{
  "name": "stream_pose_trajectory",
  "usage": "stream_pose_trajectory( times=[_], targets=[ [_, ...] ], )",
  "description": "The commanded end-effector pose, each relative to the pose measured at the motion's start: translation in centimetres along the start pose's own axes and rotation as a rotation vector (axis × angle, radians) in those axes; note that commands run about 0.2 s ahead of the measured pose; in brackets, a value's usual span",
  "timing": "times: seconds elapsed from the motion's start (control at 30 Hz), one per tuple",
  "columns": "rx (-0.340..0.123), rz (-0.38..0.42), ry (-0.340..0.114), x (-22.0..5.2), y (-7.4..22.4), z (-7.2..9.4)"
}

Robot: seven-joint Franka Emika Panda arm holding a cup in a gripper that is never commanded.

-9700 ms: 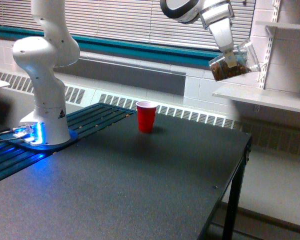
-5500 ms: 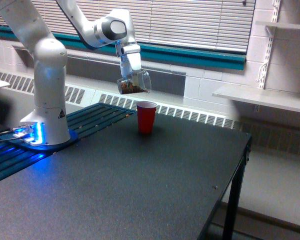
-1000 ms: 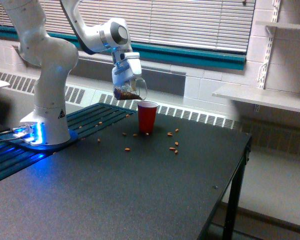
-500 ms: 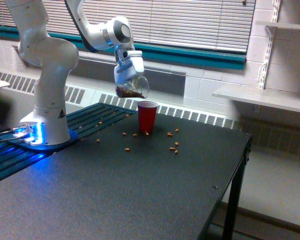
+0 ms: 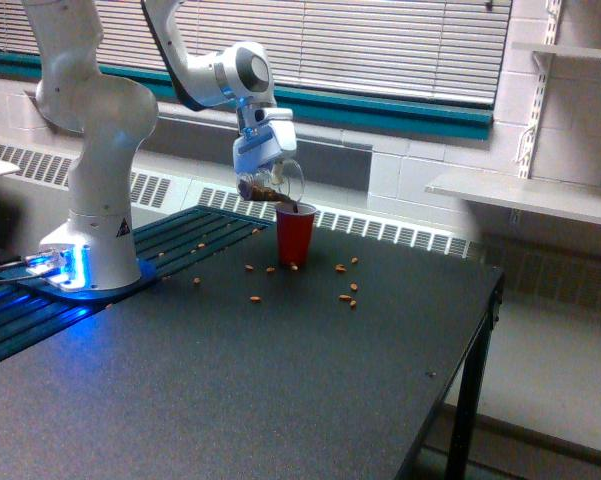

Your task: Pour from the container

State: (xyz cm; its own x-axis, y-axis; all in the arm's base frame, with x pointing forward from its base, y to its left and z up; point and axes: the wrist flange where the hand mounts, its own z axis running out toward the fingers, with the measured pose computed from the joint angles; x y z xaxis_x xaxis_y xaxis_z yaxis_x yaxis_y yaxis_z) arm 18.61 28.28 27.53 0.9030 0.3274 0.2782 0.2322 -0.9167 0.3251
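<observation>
Exterior view: just left of frame centre, in the upper half, the white arm (image 5: pixel 90 150) tips the container (image 5: pixel 270 186) over the red cup (image 5: pixel 295 236), which stands upright on the dark table (image 5: pixel 280 400). The gripper (image 5: pixel 263 165) pinches the container from above, its fingers pressed on the clear wall. The container leans steeply toward the frame's right, its lip low and just over the cup's near rim. Brown pieces (image 5: pixel 276 197) crowd at that lip, and a few appear to be dropping into the cup.

More pieces (image 5: pixel 350 291) lie scattered on the table around the cup's base, to its left and right and a little toward the bottom of the frame, with some over on the blue slatted panel (image 5: pixel 195 235) at left. Judged from that litter, the pour is well along but loose in aim.

To finish it well, the lip probably wants to sit squarely above the cup's mouth rather than at its edge, and close over it, so falling pieces cannot bounce off the rim. The tilt is best increased slowly, letting the pieces slide out a few at a time instead of in a clump. The cup is light and unheld; a nudge from the container would likely tip it.
</observation>
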Motion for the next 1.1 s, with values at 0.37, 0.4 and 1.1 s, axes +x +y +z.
stream_pose_trajectory(
  times=[0.37, 0.4, 1.1],
  targets=[
    [-0.007, -0.051, 0.005, 1.5, -0.8, 0.2],
    [-0.01, -0.054, 0.005, 1.5, -0.8, 0.3],
    [-0.02, -0.088, 0.003, 2.1, -0.1, 1.2]
  ],
)
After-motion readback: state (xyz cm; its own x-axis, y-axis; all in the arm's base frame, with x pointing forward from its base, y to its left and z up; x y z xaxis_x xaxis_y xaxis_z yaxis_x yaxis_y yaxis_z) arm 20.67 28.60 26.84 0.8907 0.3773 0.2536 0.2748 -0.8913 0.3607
